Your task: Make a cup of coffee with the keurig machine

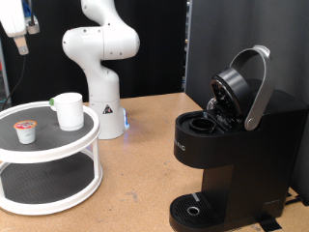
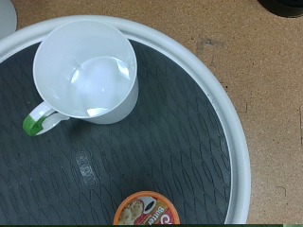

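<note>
The white cup (image 1: 69, 110) stands upright on the top tier of a round two-tier tray (image 1: 85, 132), at the exterior view's left. The wrist view looks straight down into the empty cup (image 2: 87, 74), whose handle is green-tipped. A small pod (image 1: 25, 131) with a red-marked lid sits on the same tier, apart from the cup; its edge also shows in the wrist view (image 2: 147, 210). The black keurig machine (image 1: 232, 155) stands at the exterior view's right with its lid and silver handle (image 1: 257, 87) raised and its pod chamber open. My gripper (image 1: 19, 43) hangs high above the tray at the top left, holding nothing visible.
The robot's white base (image 1: 101, 97) stands behind the tray. The tray's black ribbed mat (image 2: 161, 142) has a white rim, and brown tabletop (image 1: 145, 184) lies between tray and machine. A dark panel rises behind the machine.
</note>
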